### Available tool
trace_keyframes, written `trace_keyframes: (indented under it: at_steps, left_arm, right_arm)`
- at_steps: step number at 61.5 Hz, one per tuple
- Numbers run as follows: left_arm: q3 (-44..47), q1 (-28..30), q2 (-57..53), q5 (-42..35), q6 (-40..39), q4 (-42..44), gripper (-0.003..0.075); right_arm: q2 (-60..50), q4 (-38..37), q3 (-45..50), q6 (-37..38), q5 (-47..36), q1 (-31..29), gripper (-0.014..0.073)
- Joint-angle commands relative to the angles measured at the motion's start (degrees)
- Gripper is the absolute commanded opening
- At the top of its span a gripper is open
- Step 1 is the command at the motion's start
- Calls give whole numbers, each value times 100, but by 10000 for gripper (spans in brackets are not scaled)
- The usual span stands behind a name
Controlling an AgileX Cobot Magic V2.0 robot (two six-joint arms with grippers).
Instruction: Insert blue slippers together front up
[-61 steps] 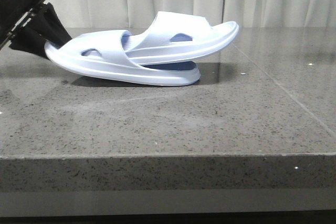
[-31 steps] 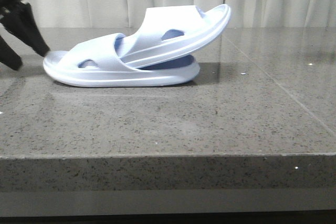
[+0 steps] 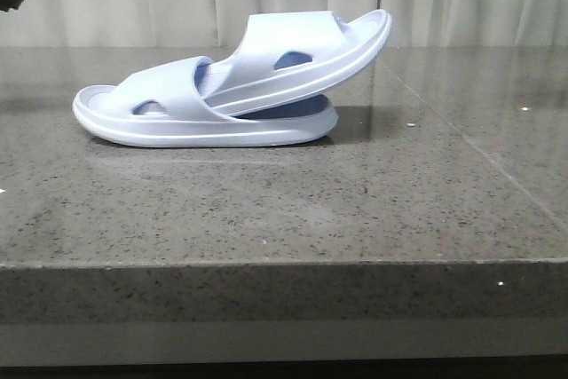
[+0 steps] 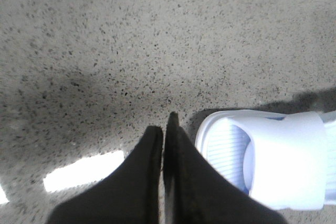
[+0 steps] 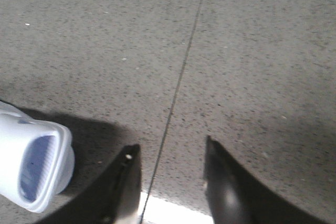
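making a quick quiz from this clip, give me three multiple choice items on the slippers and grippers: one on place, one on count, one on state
1. Where does the upper slipper sit?
A. tucked under the strap of the lower slipper, tilted up
B. beside it, apart
C. on the floor

2. How many slippers are on the table?
A. one
B. two
C. three

3. How is the left gripper?
A. shut on a slipper
B. open wide
C. shut, holding nothing

Answers:
1 A: its end goes under the lower one's strap.
2 B: two nested.
3 C: fingers together over bare stone, while the right gripper is open.
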Motion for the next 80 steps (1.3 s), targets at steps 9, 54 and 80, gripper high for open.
trace_keyframes:
  at_steps: [9, 54, 80]
  left_arm:
    - [-204, 3, -904, -314, -274, 640, -20]
    - [3726, 3, -4713, -4097, -177, 1320, -20]
    - [6177, -608, -6746, -5275, 56, 1343, -20]
  right_arm:
    - [-618, -478, -196, -22, -512, 228, 13]
    - [-4084, -1868, 4161, -129, -4841, 1158, -59]
    - [-6650, -1868, 7644, -261, -6608, 1158, -59]
